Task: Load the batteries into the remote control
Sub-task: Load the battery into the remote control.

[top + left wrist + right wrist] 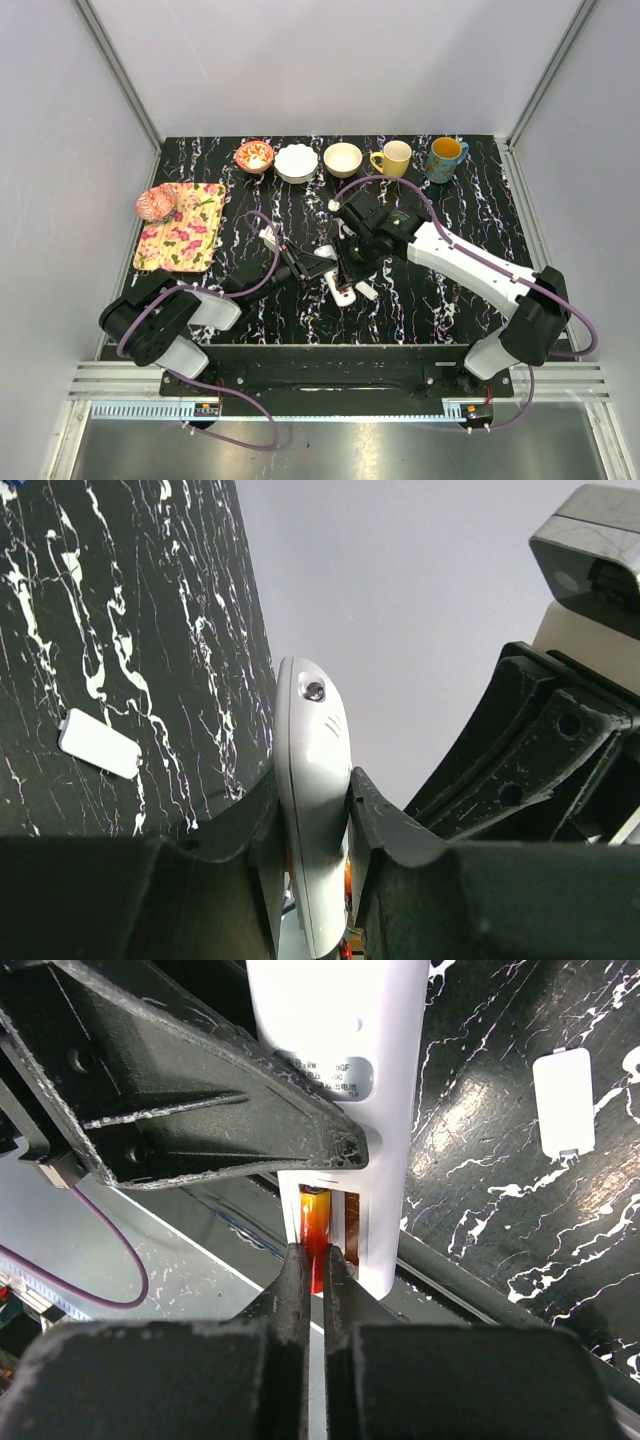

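Right end effector (pixel 312 1256): closed tight on the reddish-orange battery (pixel 314 1222), partly inside the slot (pixel 352 1222).
Left end effector (pixel 312 810): clamped on the remote control (pixel 312 740), held above the surface (pixel 500 190) near its centre.
Advice: push straight along the slot with the remote steady; release only once the battery is seated.
Look: remote slim, white, glossy; battery tiny.

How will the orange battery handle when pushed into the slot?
The battery looks a smooth, glossy cylinder: probably slippery, apt to roll if released. Rigid-looking, likely dense for its size. Held by a narrow pinch at the remote slot, it may twist.
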Robot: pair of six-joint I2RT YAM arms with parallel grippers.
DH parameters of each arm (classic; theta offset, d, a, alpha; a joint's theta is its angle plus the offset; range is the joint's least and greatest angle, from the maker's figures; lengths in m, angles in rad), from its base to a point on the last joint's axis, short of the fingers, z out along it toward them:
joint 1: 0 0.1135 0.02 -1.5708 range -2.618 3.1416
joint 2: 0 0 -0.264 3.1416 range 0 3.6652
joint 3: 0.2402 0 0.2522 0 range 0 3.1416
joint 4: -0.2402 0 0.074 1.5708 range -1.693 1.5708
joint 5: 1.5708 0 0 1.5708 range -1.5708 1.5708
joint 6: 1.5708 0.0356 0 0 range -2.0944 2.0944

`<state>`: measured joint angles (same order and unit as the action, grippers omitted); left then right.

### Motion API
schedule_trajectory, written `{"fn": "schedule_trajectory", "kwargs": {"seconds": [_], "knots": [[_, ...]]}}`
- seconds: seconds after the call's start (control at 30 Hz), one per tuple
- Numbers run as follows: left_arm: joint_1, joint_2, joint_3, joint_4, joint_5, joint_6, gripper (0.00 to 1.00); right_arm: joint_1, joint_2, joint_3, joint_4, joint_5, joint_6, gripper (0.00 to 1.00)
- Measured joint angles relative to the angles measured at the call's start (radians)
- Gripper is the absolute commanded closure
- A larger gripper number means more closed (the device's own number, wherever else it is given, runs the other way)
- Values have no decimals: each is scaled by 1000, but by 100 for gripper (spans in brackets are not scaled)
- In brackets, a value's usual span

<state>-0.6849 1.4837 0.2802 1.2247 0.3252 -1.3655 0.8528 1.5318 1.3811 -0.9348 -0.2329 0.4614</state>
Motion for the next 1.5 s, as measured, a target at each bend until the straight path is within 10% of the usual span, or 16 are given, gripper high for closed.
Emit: {"fn": "schedule_trajectory", "kwargs": {"seconds": [1.5], "knots": [[-71,-95,0,-21,-111,32,100,3,-111,-96,124,-20,139,98]]}}
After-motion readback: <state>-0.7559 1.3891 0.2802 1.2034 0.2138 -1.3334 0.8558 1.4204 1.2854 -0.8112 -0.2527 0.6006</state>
